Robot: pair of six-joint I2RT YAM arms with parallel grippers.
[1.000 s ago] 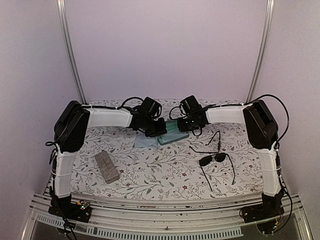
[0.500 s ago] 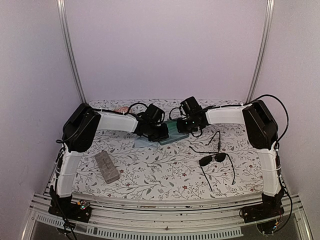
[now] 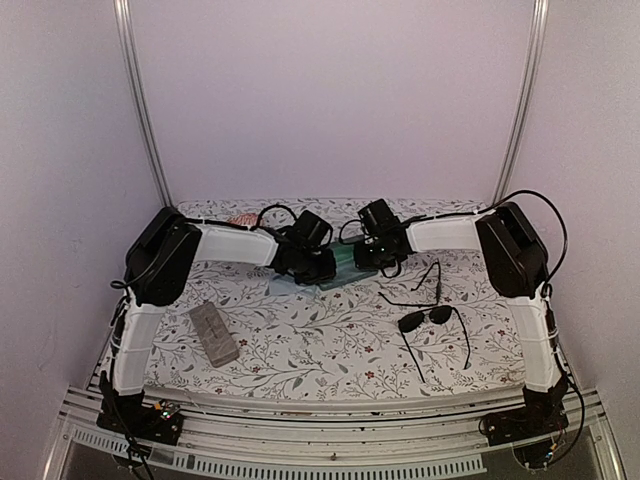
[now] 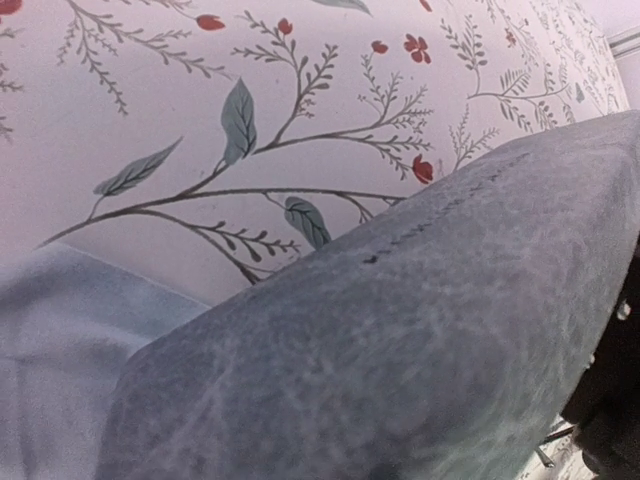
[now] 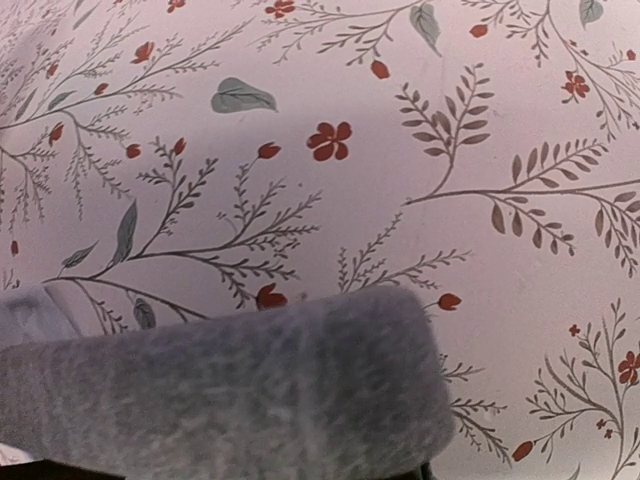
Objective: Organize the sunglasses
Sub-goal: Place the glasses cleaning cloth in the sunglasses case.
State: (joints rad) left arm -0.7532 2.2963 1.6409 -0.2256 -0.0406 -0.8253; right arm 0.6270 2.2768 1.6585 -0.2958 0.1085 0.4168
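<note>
- Two claws meet at the blue-grey case (image 3: 343,271) at the back middle of the table (image 3: 300,345): the left claw (image 3: 318,266) at its left end and the right claw (image 3: 370,256) at its right end.
- One second ago the left arm (image 3: 235,241) was further left. It has swung in toward the middle, and the right claw has hardly moved.
- I cannot tell if either claw is spread or pressed together, because the case fills part of both wrist views.
- I think they are getting the case ready for a pair.
- Nothing holds the glasses yet. The dark aviator sunglasses (image 3: 426,320) lie on the right side, with the thin wire sunglasses (image 3: 431,276) just behind them.
- Some light blue cloth (image 3: 284,285) peeks out by the case's left side.
- Another case, the tan-grey case (image 3: 213,333), lies well apart at the front left.
- The thin wire pair is near the right arm (image 3: 450,232), which might bump it.
</note>
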